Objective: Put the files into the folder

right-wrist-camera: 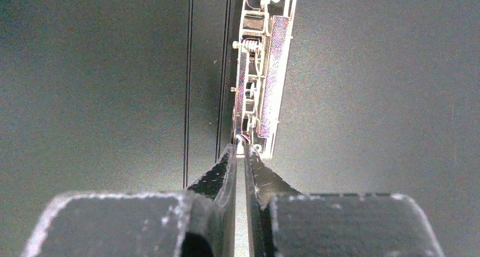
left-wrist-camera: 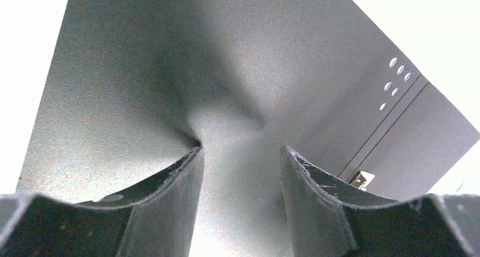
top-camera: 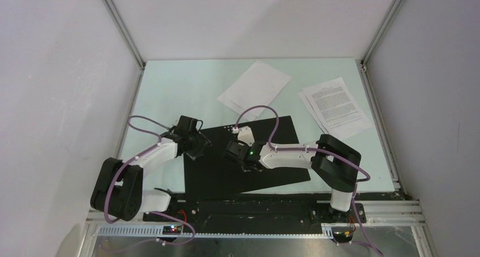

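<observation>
The folder [top-camera: 226,180] lies open, black inside up, mid near edge of the table [top-camera: 187,93]. The left arm [top-camera: 153,155] reaches forward, and the left gripper [top-camera: 199,146] hangs over the folder's left edge, jaws half apart and empty. The right arm [top-camera: 288,155] folds leftward. The right gripper [right-wrist-camera: 240,149] is all but closed at the metal clip [right-wrist-camera: 260,70]; whether it pinches it, I cannot tell. Blank sheets [top-camera: 255,87] lie by the far edge, and printed sheets [top-camera: 335,107] lie by the right edge.

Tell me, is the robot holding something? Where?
The right tool seems to pinch the metal clip by its near end, in the folder. The left tool holds nothing.
</observation>
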Controlling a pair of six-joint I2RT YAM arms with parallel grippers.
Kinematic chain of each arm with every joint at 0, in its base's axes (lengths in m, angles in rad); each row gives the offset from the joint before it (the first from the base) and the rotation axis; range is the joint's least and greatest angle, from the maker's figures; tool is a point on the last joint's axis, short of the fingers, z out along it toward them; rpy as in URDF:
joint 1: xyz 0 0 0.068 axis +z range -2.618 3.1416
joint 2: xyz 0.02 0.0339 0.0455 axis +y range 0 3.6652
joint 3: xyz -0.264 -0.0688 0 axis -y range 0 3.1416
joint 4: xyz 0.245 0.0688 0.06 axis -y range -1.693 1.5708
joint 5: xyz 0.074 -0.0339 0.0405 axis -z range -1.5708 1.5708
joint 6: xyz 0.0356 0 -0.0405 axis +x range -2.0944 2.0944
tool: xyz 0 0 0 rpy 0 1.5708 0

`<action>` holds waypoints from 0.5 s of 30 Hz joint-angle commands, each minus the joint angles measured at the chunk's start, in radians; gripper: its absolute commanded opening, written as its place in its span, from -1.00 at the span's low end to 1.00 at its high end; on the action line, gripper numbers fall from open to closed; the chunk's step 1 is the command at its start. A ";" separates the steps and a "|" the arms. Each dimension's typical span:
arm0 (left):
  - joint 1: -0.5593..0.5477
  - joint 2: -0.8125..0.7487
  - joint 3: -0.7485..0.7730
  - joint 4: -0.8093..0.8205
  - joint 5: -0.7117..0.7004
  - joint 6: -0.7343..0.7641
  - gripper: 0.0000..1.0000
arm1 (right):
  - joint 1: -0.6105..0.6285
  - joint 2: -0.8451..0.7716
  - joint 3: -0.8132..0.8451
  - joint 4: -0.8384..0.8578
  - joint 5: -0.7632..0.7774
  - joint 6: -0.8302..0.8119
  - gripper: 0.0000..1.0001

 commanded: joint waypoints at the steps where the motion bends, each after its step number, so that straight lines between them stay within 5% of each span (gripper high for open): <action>1: 0.029 0.023 -0.035 -0.087 -0.081 0.058 0.19 | -0.012 0.017 -0.060 -0.089 -0.020 0.023 -0.80; 15: 0.048 0.030 -0.040 -0.089 -0.090 0.065 0.19 | -0.025 -0.004 -0.061 -0.107 -0.012 0.010 -0.80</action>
